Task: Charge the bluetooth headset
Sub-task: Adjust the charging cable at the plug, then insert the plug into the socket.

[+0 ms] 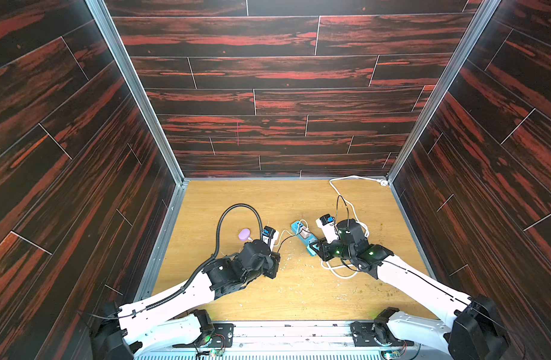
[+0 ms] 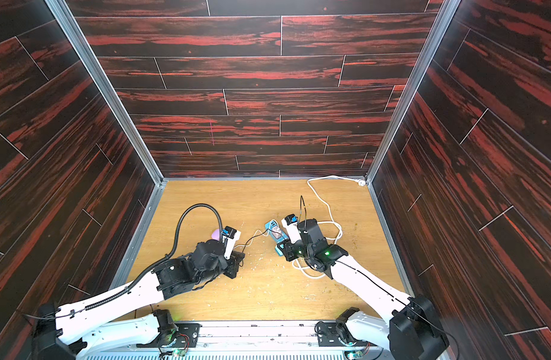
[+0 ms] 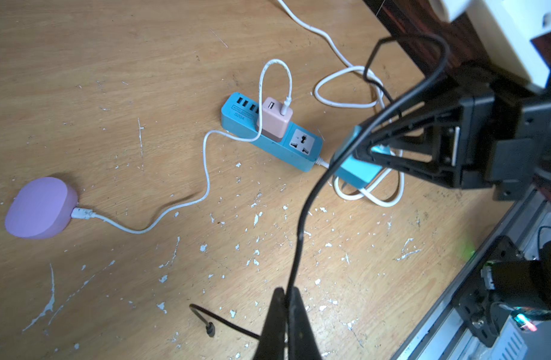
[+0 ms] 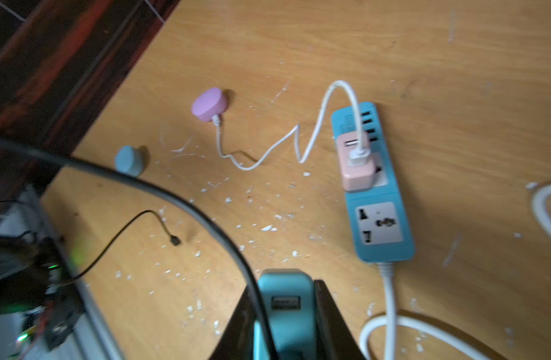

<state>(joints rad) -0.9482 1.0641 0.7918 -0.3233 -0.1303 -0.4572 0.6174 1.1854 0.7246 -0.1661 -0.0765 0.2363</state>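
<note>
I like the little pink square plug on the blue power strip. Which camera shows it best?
The left wrist view: there the pink square plug is sharp and close on the blue plastic power strip. The right wrist view shows it blurred. In both top views it is only a tiny speck.

The left arm [image 1: 187, 290] enters from 7 o'clock in both top views and extends low toward 2 o'clock. The left gripper [image 3: 285, 294] has its jaws fully closed on a thin black cable [image 3: 302, 218]. The right arm [image 1: 417, 280] enters from 5 o'clock and extends toward 10 o'clock. The right gripper [image 4: 286, 300] has its jaws partly apart, clamped on the flanks of a blue charger block [image 4: 283, 324]. The grippers sit near each other, not touching.
</note>
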